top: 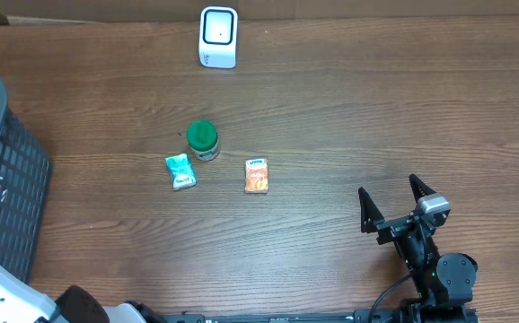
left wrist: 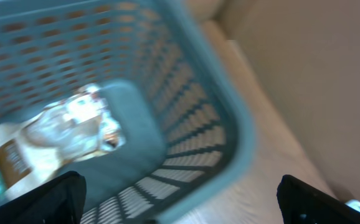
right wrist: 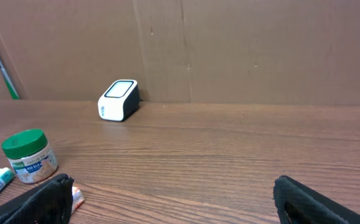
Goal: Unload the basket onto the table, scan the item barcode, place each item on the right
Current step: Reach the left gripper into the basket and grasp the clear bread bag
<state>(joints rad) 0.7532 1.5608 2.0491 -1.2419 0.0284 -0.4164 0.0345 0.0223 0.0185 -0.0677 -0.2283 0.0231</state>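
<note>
Though illegible, labels on green-lidded jar (top: 203,140), teal packet (top: 180,171), orange packet (top: 257,175).

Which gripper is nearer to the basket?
Left. The left gripper hangs above the basket's inside; the right gripper is far off to the basket's right.

Grey basket (top: 17,179) at table's (top: 376,117) left edge

Green-lid jar (top: 203,140), teal pkt (top: 180,171), orange pkt (top: 257,175), white scanner (top: 218,37).
</note>
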